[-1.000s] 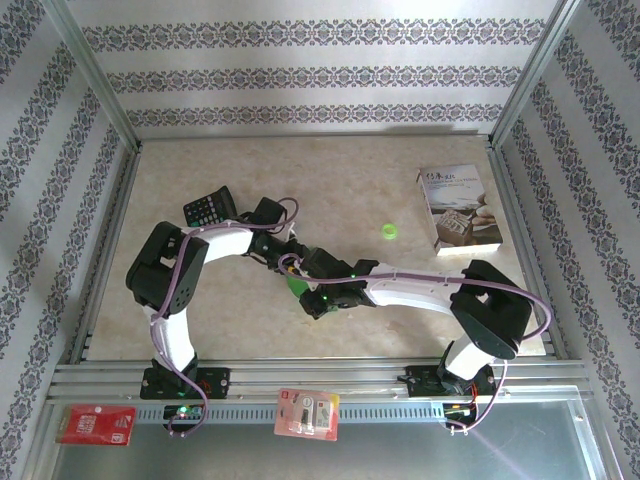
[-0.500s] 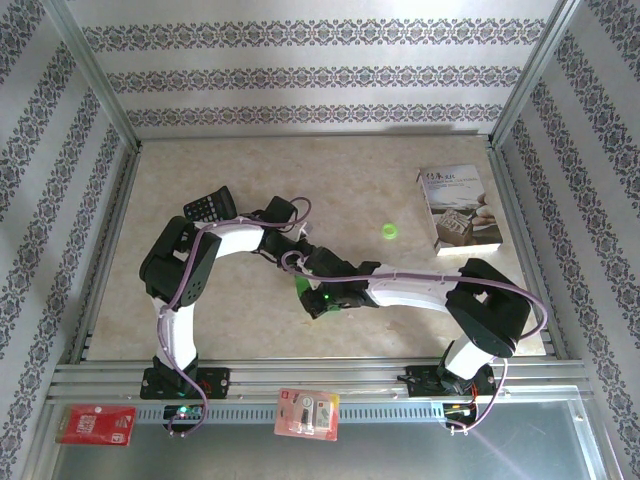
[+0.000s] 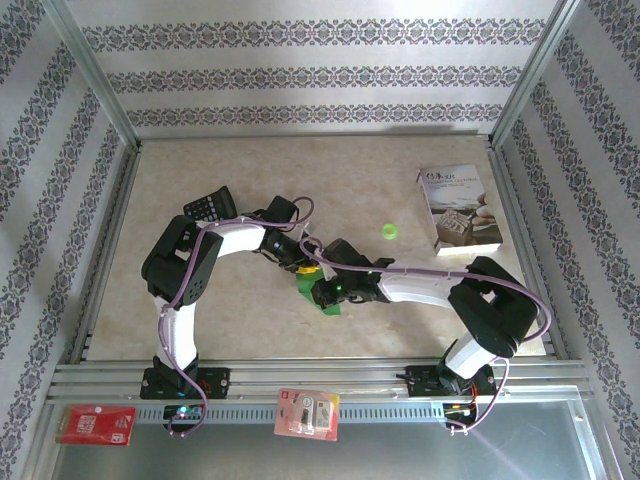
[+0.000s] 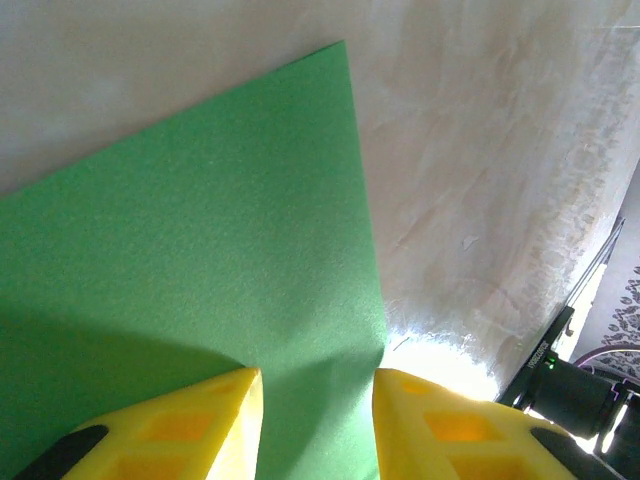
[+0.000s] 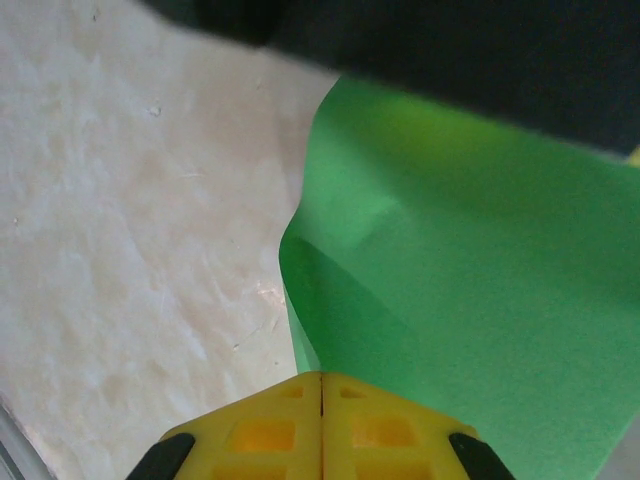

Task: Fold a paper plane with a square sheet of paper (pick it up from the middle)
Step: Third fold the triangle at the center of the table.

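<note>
The square sheet of paper point(image 3: 318, 294) is bright green and lies mid-table, mostly under the two wrists. In the left wrist view the sheet point(image 4: 190, 250) lies flat with one corner pointing away. My left gripper point(image 4: 318, 420) is open just above it, one yellow finger on each side of its right edge. In the right wrist view the sheet point(image 5: 470, 290) has its left edge curled up off the table. My right gripper point(image 5: 321, 385) is shut, its tips meeting on that raised edge. The two grippers point(image 3: 303, 266) point(image 3: 322, 290) nearly touch.
A black calculator point(image 3: 210, 207) lies behind the left arm. A small green disc point(image 3: 389, 232) sits right of centre and a white printed booklet point(image 3: 459, 208) at the back right. Red packets point(image 3: 96, 425) point(image 3: 307, 413) rest on the front rail.
The left arm has moved slightly right. The right gripper has shifted a little back and right, and more green paper shows.
</note>
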Controlling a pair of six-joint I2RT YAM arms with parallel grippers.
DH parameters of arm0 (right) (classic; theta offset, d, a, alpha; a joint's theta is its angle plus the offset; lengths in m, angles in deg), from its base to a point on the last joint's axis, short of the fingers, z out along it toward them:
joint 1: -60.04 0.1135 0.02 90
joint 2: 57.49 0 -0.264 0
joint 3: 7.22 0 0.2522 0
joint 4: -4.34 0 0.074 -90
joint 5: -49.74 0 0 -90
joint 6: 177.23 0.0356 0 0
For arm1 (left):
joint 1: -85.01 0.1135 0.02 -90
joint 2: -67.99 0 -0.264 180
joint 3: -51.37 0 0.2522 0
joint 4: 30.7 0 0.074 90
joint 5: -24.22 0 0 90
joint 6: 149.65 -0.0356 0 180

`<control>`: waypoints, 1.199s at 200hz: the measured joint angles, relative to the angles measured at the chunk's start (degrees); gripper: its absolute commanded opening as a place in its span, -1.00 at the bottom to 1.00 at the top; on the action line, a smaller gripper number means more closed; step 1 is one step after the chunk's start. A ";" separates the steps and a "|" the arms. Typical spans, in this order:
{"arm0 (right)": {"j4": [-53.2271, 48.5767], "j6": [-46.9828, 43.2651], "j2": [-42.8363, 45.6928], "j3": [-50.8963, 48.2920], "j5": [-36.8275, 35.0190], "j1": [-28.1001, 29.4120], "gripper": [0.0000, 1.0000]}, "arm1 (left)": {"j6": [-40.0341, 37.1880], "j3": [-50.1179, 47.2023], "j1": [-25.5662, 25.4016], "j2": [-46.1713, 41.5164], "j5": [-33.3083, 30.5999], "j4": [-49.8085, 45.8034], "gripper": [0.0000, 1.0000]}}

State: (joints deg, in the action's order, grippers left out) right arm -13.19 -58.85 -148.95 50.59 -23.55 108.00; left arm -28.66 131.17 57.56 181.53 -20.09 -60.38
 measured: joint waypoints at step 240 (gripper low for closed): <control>2.32 -3.82 -3.10 -1.09 8.31 -10.29 -0.84 | -0.59 0.66 0.00 0.59 0.74 0.02 -0.30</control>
State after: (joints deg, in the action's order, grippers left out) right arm -10.87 -62.68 -152.06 49.50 -15.24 97.71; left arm -29.25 131.83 57.56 182.12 -19.35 -60.36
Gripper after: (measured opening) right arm 0.082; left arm 0.350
